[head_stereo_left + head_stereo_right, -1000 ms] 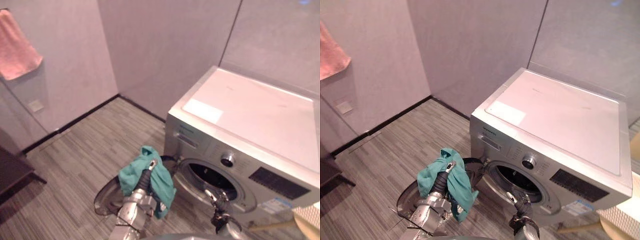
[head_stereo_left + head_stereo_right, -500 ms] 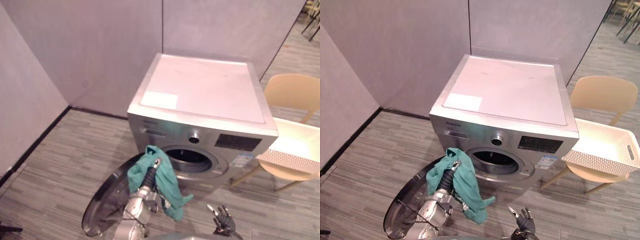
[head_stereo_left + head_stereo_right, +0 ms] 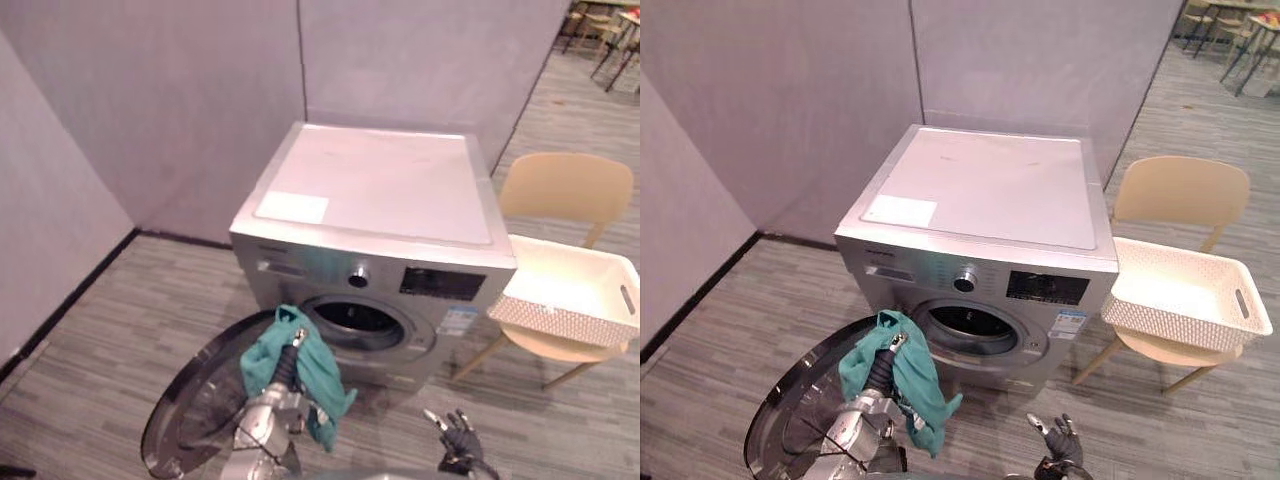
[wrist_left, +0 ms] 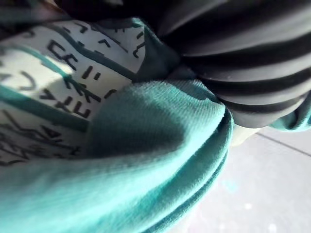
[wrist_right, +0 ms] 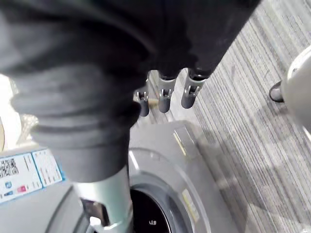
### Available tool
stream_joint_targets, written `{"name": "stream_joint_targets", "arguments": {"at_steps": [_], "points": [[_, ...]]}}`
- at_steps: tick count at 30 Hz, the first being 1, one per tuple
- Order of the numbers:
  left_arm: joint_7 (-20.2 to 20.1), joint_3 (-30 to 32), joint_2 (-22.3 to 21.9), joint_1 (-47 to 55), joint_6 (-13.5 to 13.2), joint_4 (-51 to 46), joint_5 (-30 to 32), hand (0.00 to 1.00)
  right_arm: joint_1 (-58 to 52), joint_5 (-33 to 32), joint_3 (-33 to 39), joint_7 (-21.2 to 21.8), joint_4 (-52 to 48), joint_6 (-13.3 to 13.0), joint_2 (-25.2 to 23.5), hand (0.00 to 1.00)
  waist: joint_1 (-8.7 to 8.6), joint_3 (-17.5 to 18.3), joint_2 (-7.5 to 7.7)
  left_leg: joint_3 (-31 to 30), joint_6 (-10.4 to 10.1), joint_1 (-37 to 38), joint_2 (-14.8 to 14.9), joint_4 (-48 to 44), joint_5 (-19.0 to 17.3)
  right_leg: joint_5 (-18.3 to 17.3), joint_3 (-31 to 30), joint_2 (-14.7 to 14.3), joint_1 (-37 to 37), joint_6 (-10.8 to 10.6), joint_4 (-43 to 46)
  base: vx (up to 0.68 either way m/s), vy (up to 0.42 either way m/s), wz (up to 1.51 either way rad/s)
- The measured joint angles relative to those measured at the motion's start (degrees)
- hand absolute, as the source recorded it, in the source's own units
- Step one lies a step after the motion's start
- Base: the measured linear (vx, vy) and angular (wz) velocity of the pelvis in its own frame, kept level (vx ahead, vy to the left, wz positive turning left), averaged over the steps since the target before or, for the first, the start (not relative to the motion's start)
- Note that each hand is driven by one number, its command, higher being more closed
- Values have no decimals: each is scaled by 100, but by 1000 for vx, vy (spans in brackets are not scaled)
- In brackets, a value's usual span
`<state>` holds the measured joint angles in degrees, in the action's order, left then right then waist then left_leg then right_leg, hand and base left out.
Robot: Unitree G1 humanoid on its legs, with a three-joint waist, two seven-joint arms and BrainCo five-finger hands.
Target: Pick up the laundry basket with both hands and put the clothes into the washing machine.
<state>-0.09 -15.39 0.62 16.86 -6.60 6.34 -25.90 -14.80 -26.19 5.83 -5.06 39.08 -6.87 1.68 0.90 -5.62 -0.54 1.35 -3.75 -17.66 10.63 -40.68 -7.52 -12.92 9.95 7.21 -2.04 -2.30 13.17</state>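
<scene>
Left eye view: left robot hand raised under garment, grip unclear; right robot hand spread.

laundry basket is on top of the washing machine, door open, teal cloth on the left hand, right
No: the laundry basket sits on the beige chair beside the washing machine, as the right eye view shows. The door is open and the teal cloth is on the left hand.

View swung right, laundry basket in sight, right robot hand back from washing machine
</scene>
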Motion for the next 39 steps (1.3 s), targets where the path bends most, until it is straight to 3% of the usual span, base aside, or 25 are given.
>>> {"name": "stream_joint_targets", "arguments": {"at_steps": [2,3,4,6,8,12,16,18,19,23,28,32,36,39], "points": [[-7,9,-30,23,3,-24,9,100,7,135,-16,13,-5,-4,40,0,13,7,-37,-71,-88,275,-223,1528,14,6,-192,81,187,-39,58,120,168,-52],[-9,3,-43,78,6,-26,13,100,-24,201,-14,19,-7,-3,51,0,20,51,-168,-152,-88,511,-274,2155,47,-52,-273,38,234,-213,160,114,181,-54],[-9,4,-42,82,15,-14,17,100,-5,238,-8,17,42,6,53,0,11,58,-178,-206,-197,557,-302,2164,138,-101,-355,73,216,-285,197,258,248,-48],[-11,-15,106,81,45,-71,18,100,-161,352,-41,33,-63,33,-151,0,-64,188,64,48,-22,626,-577,2207,26,-32,-397,365,151,-505,30,263,156,-17],[-54,-22,145,39,5,-149,18,100,-233,366,-162,37,-71,45,-232,0,-87,230,152,169,85,602,-731,2187,-45,62,-416,531,111,-607,-178,257,160,-6],[-86,-25,210,-90,-19,-173,21,100,-179,394,-263,214,-195,32,-219,0,-110,198,127,466,218,557,-858,2085,-136,204,-563,727,140,-691,-321,180,121,-23],[36,-209,231,-562,-165,-493,20,100,69,427,-593,254,-643,11,-28,0,-149,-435,2,671,221,-115,-496,1094,-151,182,-600,584,1038,-682,823,-22,16,-30],[192,-416,212,-1160,-270,-616,20,100,226,418,-753,244,-1201,-23,-12,0,-163,-940,59,703,176,-718,-308,434,-310,-109,-669,542,1862,-721,1824,-198,-9,-25],[220,-443,209,-1261,-277,-617,21,100,245,415,-777,240,-1290,-26,-8,0,-157,-1005,71,705,169,-781,-284,349,-362,-175,-686,535,1961,-708,1946,-211,-10,-18],[688,-723,-21,-2661,-276,-324,191,100,609,344,-1041,48,-2637,-147,-5,0,-199,-1659,225,565,196,-2189,-31,-1154,-1256,-1305,-871,495,3524,-674,3900,-243,-36,-1],[1174,-742,-310,-3105,-273,2,191,100,776,204,-1036,-319,-3203,-219,-28,0,-181,-1904,297,291,137,-3401,79,-2197,-1473,-1755,-957,443,4713,-610,5156,-220,-48,10],[1460,-659,-404,-3667,-252,658,210,100,1028,91,-1030,-567,-3415,-357,-82,0,-168,-2054,322,100,129,-4286,175,-2718,-1474,-1824,-980,323,5570,-528,5741,-137,-46,-4],[1682,-306,-433,-4550,-147,1389,673,100,1357,75,-1039,-731,-3522,-412,-150,0,-182,-2173,408,44,131,-4932,269,-3109,-1473,-1830,-1063,235,6244,-517,6147,-92,-24,-12],[1900,297,-341,-5336,-103,1807,756,100,1590,-82,-1033,-749,-3603,-487,-158,0,-239,-2322,518,44,138,-5321,378,-3360,-1479,-1825,-1184,105,6678,-517,6373,-83,-21,-21]]}}
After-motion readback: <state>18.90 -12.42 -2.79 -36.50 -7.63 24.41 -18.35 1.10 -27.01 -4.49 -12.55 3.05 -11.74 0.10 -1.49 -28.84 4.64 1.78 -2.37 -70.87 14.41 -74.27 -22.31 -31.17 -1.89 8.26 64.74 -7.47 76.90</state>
